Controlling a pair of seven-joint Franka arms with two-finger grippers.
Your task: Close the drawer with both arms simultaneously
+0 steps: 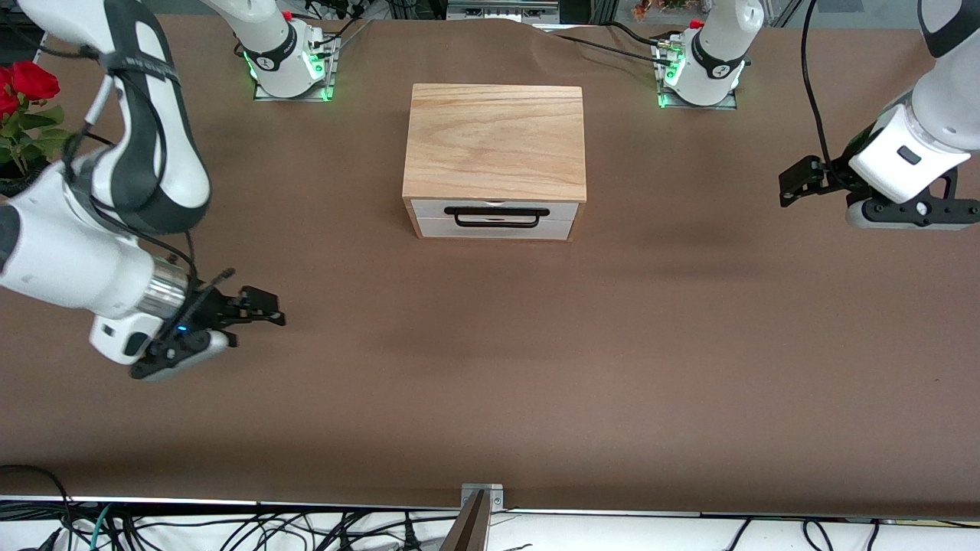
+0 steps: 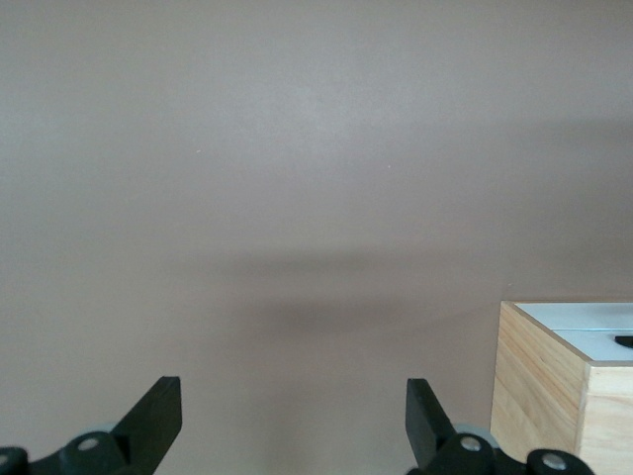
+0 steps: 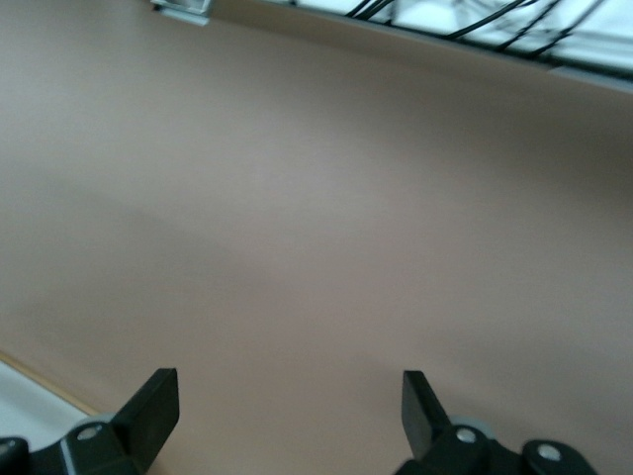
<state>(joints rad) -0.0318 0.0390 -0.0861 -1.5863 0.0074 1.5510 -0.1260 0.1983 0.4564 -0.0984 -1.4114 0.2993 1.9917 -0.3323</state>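
The wooden box (image 1: 496, 141) stands mid-table between the two arm bases. Its drawer (image 1: 494, 210), a white front panel with a thin black wire handle (image 1: 496, 216), sits flush in the box front; the tray is hidden inside. My left gripper (image 1: 793, 184) hangs open and empty above the table toward the left arm's end, well apart from the box. In the left wrist view the gripper (image 2: 294, 416) is open, with a corner of the box (image 2: 549, 381) beside it. My right gripper (image 1: 264, 308) is open and empty toward the right arm's end. The right wrist view shows this gripper (image 3: 289, 411) over bare table.
A plain white strip (image 1: 494, 229) without a handle runs under the drawer front. Red flowers (image 1: 27, 99) stand at the right arm's end. The brown table (image 1: 490, 367) ends near the front camera at a metal bracket (image 1: 481, 497) and loose cables (image 3: 514, 25).
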